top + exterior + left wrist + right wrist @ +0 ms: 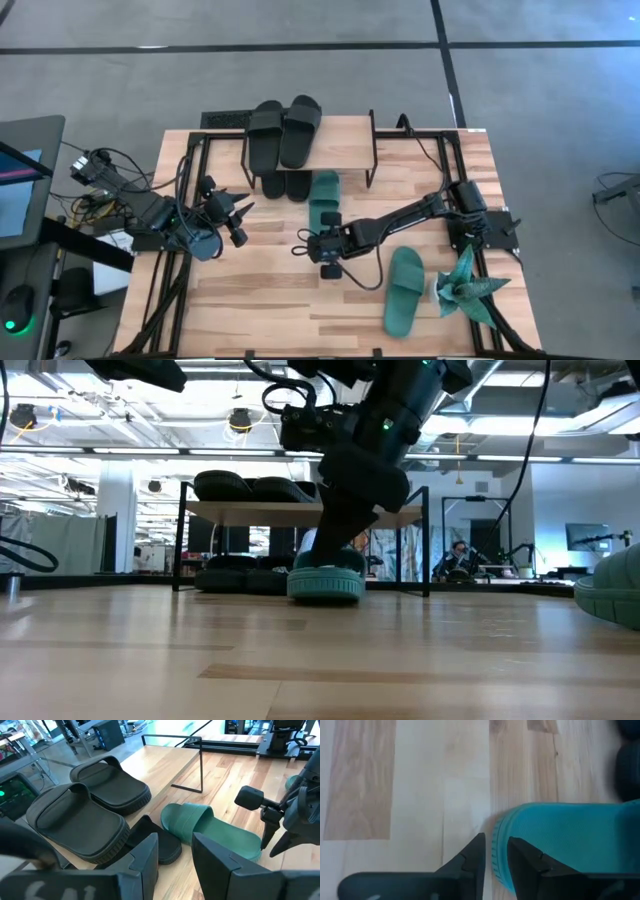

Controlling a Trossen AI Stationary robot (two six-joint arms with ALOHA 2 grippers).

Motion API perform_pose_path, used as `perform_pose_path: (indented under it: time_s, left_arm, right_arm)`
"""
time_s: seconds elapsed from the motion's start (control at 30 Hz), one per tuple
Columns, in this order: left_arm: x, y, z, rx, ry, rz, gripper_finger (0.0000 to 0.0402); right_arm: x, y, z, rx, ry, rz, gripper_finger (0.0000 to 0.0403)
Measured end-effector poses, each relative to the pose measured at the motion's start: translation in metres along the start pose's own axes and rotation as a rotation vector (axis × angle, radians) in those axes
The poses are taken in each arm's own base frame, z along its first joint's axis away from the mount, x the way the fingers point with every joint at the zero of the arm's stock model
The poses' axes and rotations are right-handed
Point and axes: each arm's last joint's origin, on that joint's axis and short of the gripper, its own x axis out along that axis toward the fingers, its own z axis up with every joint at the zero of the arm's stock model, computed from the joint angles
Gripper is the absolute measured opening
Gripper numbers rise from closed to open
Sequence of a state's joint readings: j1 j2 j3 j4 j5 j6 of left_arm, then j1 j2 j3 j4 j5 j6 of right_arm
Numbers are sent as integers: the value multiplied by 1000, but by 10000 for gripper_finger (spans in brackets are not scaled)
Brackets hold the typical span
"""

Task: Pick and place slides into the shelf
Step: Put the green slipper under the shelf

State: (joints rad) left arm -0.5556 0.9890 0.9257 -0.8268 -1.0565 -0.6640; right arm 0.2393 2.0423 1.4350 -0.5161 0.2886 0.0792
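The ribbed rubber edge of a teal slide (pixel 560 840) is between the right gripper (pixel 495 855) jaws beside the shelf (pixel 345 145), left gripper (pixel 175 857) jaws narrowly parted, black slides (pixel 235 582) underneath half hidden.

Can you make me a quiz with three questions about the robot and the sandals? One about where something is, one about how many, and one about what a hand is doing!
1. Where is the right end effector?
A. At the teal slide in front of the shelf
B. On top of the shelf
C. Off the table

2. How many black slides lie on top of the shelf?
A. One
B. Two
C. Four

3. What is the left end effector doing?
A. Open, holding nothing
B. Shut on a black slide
C. Shut on a teal slide

Answers:
1. A: the right wrist view shows the teal slide's edge right at it.
2. B: the high view shows a pair side by side on the plank.
3. A: the left wrist view shows its fingers apart with nothing between them.
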Motion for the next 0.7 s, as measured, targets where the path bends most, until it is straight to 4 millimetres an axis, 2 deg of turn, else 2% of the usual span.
perform_pose_path:
  time_s: [0.33,0.7]
  left_arm:
    - [0,0,0,2,0,1,109]
    - [0,0,0,7,0,5,109]
  right_arm:
    - [6,-9,-2,11,27,-9,71]
    - [6,-11,-3,-5,43,40,70]
